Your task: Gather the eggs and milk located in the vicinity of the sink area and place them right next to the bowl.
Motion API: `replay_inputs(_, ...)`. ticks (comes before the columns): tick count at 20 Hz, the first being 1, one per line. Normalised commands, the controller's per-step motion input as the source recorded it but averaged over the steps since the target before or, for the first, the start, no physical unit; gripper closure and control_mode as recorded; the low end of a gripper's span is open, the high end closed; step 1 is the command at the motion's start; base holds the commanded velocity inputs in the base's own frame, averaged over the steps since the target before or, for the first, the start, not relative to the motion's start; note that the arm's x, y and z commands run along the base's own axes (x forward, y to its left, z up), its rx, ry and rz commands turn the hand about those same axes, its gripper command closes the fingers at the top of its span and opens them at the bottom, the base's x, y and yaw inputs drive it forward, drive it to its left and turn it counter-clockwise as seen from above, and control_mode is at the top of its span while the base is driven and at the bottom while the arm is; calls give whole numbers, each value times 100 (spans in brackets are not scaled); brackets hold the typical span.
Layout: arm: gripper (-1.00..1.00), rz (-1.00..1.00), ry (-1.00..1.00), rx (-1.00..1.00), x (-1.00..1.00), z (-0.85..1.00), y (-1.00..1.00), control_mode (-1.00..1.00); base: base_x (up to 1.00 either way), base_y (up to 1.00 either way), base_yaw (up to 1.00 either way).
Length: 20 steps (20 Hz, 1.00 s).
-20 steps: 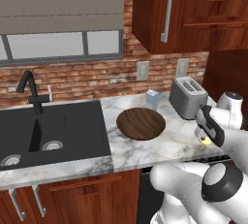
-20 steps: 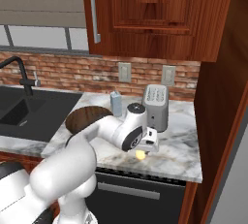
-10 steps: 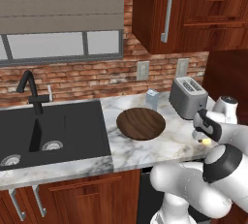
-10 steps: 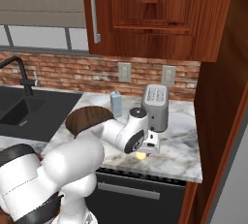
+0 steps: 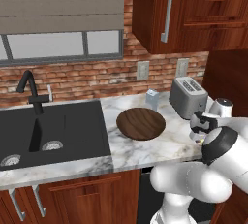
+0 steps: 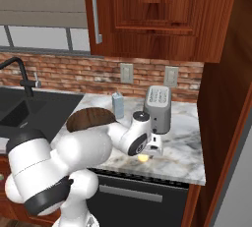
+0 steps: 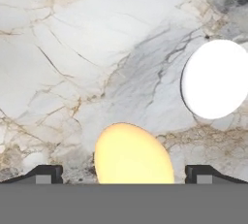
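Yellow egg (image 7: 133, 154) on marble counter (image 7: 97, 48), between spread fingers (image 7: 46, 173), untouched

— Quick count across the worktop! Eggs?
— Two eggs (image 7: 133, 154), a yellow one low in the middle of the hand view and a white one to its right; the yellow one also peeks out in the right base view, lower centre.
— Cartons?
— One milk (image 5: 152, 99), centre of the left base view, and one bowl (image 5: 141, 123) just below it.
— Toasters?
— One toaster (image 5: 188, 97), right of centre.
— And the sink (image 5: 29, 145)?
— Two basins at lower left, one drain in each, one tap (image 5: 31, 91) above.
— Wall outlets?
— Two, upper middle.
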Motion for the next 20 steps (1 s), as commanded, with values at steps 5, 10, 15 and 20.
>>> replay_inputs(5, -100, 0, 0, 0, 6, -17, -17, -100, 0, 0, 0)
replay_inputs(10, -100, 0, 0, 0, 4, -14, -9, -100, 0, 0, 0)
replay_inputs(15, 100, 0, 4, 0, 2, -11, 0, -100, 0, 0, 0)
replay_inputs(20, 100, 0, 9, 0, 6, -19, 4, -100, 0, 0, 0)
